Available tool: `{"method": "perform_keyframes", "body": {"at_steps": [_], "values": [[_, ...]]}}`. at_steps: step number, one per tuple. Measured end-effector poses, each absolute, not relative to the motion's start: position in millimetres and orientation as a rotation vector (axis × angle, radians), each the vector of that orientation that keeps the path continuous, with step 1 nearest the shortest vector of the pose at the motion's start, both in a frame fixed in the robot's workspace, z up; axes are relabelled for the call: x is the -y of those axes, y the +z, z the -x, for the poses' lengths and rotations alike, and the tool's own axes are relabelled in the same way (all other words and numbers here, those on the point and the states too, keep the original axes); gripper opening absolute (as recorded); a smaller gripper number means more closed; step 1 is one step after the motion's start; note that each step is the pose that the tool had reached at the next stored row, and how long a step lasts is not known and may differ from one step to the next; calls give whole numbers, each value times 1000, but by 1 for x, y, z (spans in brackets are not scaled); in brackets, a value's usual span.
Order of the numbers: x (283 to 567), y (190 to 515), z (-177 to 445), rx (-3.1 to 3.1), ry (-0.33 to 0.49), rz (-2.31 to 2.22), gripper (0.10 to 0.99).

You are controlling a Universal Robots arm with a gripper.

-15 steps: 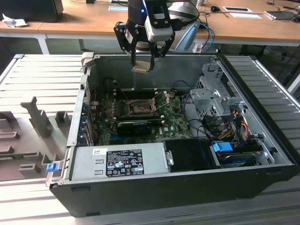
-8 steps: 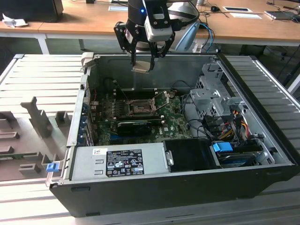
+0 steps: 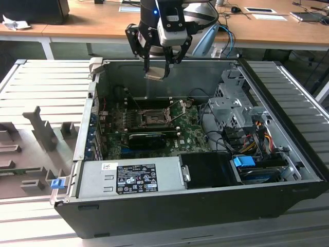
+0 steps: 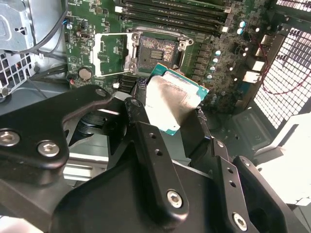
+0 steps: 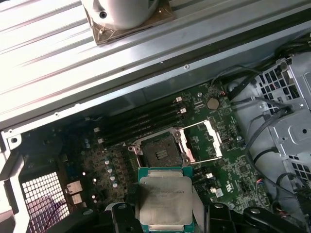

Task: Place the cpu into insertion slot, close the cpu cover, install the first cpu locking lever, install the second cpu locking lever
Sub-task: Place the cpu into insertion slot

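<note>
Nothing is legible. A black label [image 3: 136, 178] and a small white sticker [image 3: 109, 166] sit on the grey power supply [image 3: 168, 177], lower middle of the exterior view.

small flat square cpu [image 5: 164, 199] is showing a dull, brushed grey metal top and a glossy green edge | square dark insertion slot [image 5: 160, 151] is glinting along its bare metal rim | green circuit board [image 5: 233, 170] is looking lacquered | black gripper [image 3: 157, 72] is looking matt | ribbed grey metal table [image 3: 46, 82] is gleaming | light wooden desk [image 3: 87, 20] is looking smooth
</note>
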State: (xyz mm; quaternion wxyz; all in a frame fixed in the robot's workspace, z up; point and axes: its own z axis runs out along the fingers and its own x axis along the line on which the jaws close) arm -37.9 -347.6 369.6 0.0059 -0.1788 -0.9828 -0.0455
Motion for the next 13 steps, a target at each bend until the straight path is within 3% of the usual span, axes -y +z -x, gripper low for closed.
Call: {"method": "perform_keyframes", "body": {"at_steps": [13], "values": [[348,367,38,3064,-143,631,525]]}}
